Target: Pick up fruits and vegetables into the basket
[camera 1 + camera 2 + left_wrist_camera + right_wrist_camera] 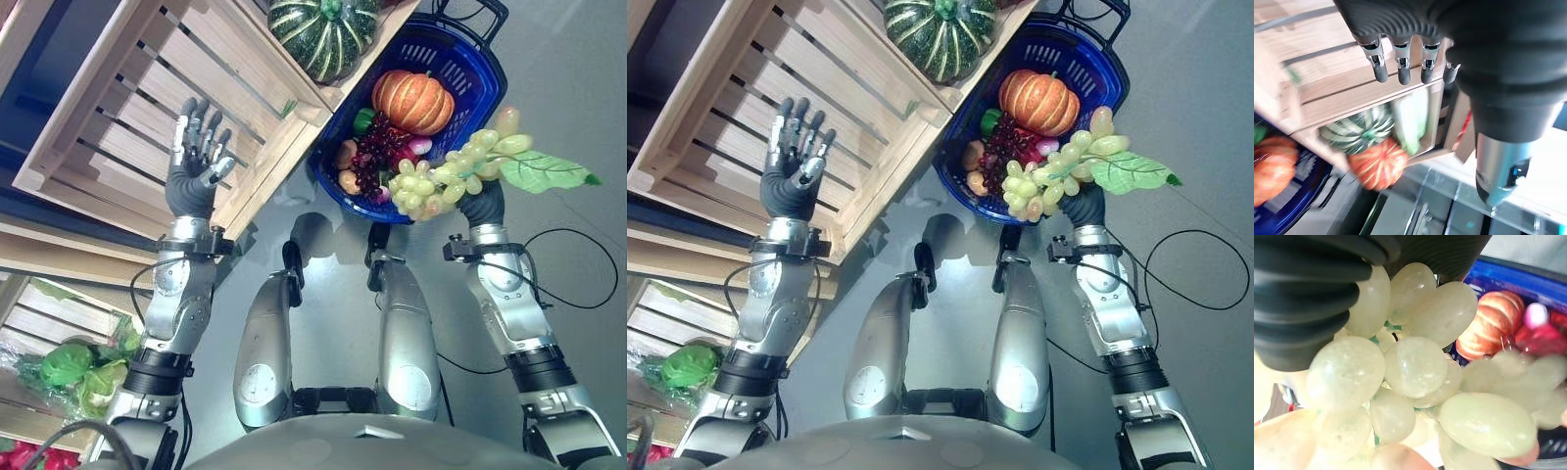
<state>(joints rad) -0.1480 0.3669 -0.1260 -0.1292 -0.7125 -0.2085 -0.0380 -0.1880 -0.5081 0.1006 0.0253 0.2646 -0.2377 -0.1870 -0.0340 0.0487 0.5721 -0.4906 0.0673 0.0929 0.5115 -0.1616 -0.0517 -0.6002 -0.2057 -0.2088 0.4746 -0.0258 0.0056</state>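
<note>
1. The green grape bunch (446,176), with its leaf (542,170) trailing to the robot's right, sits in the right hand (482,203) at the near rim of the blue basket (470,69), partly over it. The grapes hide the fingers, so I cannot tell how they are closed.
2. Step in hand, as I judge it: carrying the grapes to the basket. Next it calls for moving further over the opening and letting go.
3. The basket already holds an orange pumpkin (412,100), dark red grapes (375,152) and smaller produce, so free room is little; the bunch may land on top.
4. The left hand (199,157) hangs spread, fingers straight, over an empty wooden crate (118,108).
5. A striped green squash (323,34) lies in the next crate; leafy greens (73,367) lie lower left.
</note>
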